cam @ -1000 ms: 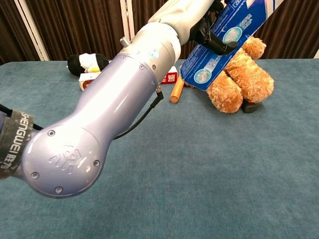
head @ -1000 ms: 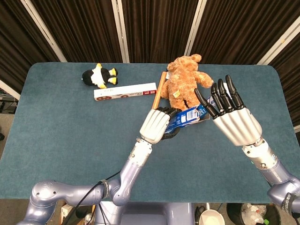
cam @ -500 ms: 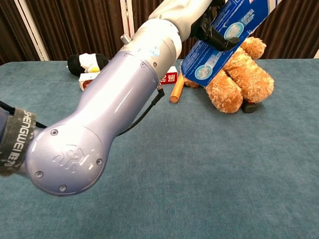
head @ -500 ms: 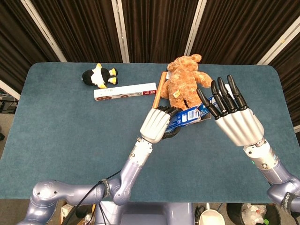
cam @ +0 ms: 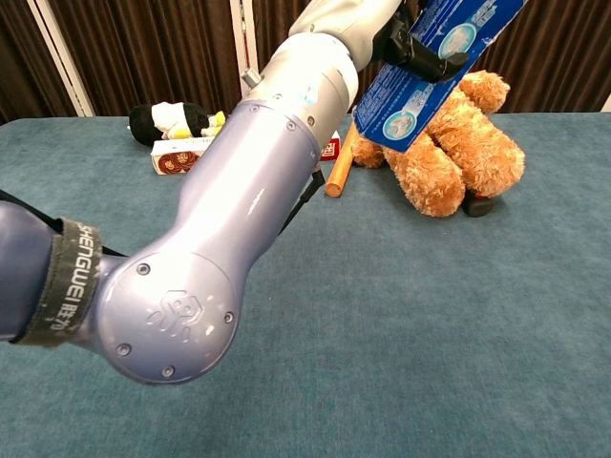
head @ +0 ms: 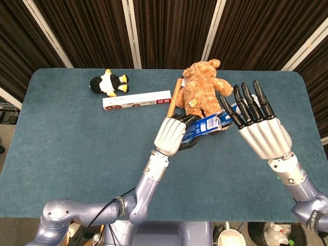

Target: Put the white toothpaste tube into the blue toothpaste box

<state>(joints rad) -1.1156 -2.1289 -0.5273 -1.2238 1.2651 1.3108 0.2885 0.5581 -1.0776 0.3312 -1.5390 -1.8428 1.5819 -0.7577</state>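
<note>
Head view shows the left hand [head: 171, 135] gripping the blue toothpaste box [head: 207, 124] above the worktop [head: 77, 138]; the right hand [head: 256, 125], fingers spread, holds nothing beside its far end.

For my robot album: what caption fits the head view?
Left hand grips the blue box beside the teddy bear.

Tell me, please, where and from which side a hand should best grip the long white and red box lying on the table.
Grip the white and red box at its middle, from above, with fingers across its two long sides. It lies flat, and its right end sits close to the wooden stick.
</note>
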